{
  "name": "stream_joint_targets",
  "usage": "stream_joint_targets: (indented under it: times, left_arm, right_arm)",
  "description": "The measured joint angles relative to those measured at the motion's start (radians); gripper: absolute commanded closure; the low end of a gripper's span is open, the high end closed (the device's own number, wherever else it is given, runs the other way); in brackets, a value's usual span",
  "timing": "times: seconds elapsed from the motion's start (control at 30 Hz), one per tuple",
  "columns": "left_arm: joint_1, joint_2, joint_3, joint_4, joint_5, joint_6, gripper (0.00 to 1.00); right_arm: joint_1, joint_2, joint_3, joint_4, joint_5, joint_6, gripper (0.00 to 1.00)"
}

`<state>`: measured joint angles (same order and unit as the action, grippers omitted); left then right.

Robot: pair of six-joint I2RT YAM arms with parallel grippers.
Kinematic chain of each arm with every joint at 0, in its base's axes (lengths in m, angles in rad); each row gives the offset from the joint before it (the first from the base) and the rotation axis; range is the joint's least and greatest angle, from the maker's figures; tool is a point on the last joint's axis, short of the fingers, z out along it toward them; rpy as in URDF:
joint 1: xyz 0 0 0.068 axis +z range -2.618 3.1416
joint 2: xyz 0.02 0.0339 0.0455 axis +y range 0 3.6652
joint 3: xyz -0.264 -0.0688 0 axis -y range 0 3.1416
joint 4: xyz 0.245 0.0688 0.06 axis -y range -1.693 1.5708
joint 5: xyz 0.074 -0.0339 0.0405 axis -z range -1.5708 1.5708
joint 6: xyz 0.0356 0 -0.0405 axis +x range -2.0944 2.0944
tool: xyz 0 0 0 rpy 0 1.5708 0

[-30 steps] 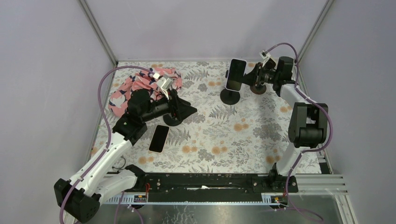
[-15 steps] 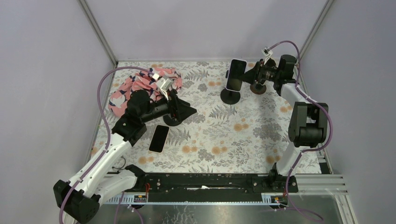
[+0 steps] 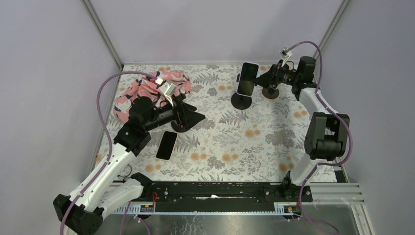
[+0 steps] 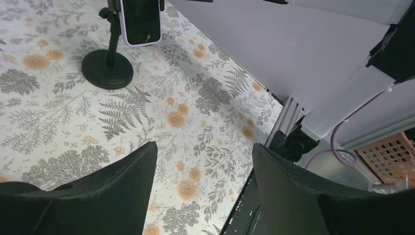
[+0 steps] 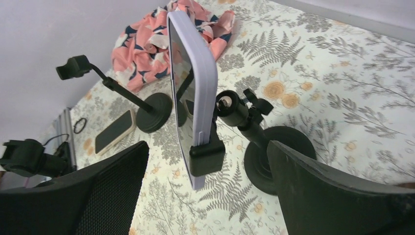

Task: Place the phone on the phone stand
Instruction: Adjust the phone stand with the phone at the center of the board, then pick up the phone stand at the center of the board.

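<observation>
The phone (image 3: 248, 78) sat in the phone stand (image 3: 241, 101), with the right claw (image 3: 264, 79) wide and empty
The phone stood upright in the clamp just ahead of that claw, untouched by either jaw. The placing looked done, and the next move called for a straight retreat without brushing the case. The left claw (image 4: 204, 149) hung open and empty, with a second phone (image 3: 167, 145) flat on the surface near it

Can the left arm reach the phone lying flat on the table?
Probably yes. The phone lies uncovered right beside the left gripper, whose jaws stand open, and nothing rests on top of it. The empty stand sits close by, though, so the arm would need care.
</observation>
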<state>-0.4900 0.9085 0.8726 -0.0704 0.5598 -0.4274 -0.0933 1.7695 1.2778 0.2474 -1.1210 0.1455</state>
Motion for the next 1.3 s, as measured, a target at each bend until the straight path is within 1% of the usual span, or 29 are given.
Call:
stream_joint_targets:
  times: [0.1, 0.17, 0.3, 0.4, 0.53, 0.6, 0.7, 0.8, 0.87, 1.0, 1.03, 1.1, 1.17, 1.2, 1.23, 1.3]
  left_arm:
    - [0.000, -0.026, 0.000, -0.001, -0.011, 0.000, 0.10]
    - [0.000, -0.042, 0.000, -0.002, -0.020, 0.003, 0.02]
    - [0.000, -0.079, 0.000, 0.000, -0.065, 0.017, 0.01]
    - [0.000, -0.096, 0.000, 0.001, -0.108, 0.018, 0.01]
    - [0.000, -0.093, -0.002, 0.002, -0.184, 0.011, 0.01]
    - [0.000, -0.085, -0.002, 0.002, -0.227, 0.001, 0.01]
    - [0.000, -0.066, 0.000, -0.008, -0.323, -0.027, 0.01]
    - [0.000, -0.040, 0.034, -0.095, -0.454, -0.060, 0.01]
    - [0.000, -0.036, 0.057, -0.165, -0.550, -0.095, 0.01]
    - [0.000, -0.072, 0.056, -0.261, -0.706, -0.190, 0.01]
    - [0.000, -0.084, 0.048, -0.274, -0.736, -0.214, 0.05]
    - [0.000, -0.095, 0.035, -0.298, -0.787, -0.258, 0.18]
    - [0.000, -0.084, 0.029, -0.312, -0.823, -0.297, 0.34]
    - [0.000, -0.063, 0.030, -0.324, -0.852, -0.320, 0.44]
    - [0.000, -0.039, 0.031, -0.337, -0.877, -0.341, 0.48]
    - [0.000, 0.018, 0.049, -0.382, -0.914, -0.385, 0.53]
  right_arm:
    - [-0.013, -0.048, 0.000, -0.066, 0.024, -0.051, 0.00]
    - [-0.021, -0.074, 0.000, -0.113, 0.037, -0.084, 0.00]
    - [-0.036, -0.122, 0.001, -0.238, 0.065, -0.172, 0.00]
    - [-0.044, -0.186, 0.001, -0.369, 0.080, -0.257, 0.00]
    - [-0.049, -0.334, 0.001, -0.582, 0.074, -0.378, 0.00]
    - [-0.049, -0.415, -0.003, -0.647, 0.058, -0.402, 0.00]
    - [-0.049, -0.565, -0.082, -0.644, 0.019, -0.378, 0.00]
    - [-0.049, -0.668, -0.221, -0.605, -0.050, -0.340, 0.00]
    - [-0.048, -0.700, -0.319, -0.575, -0.069, -0.322, 0.00]
    - [-0.049, -0.705, -0.417, -0.573, -0.064, -0.321, 0.00]
    - [-0.049, -0.709, -0.423, -0.571, -0.064, -0.320, 0.00]
    - [-0.049, -0.719, -0.425, -0.567, -0.055, -0.322, 0.00]
    - [-0.049, -0.727, -0.425, -0.562, -0.042, -0.325, 0.00]
    - [-0.049, -0.729, -0.425, -0.562, -0.037, -0.326, 0.00]
    - [-0.049, -0.729, -0.425, -0.563, -0.028, -0.328, 0.00]
    - [-0.049, -0.728, -0.425, -0.565, -0.019, -0.330, 0.00]
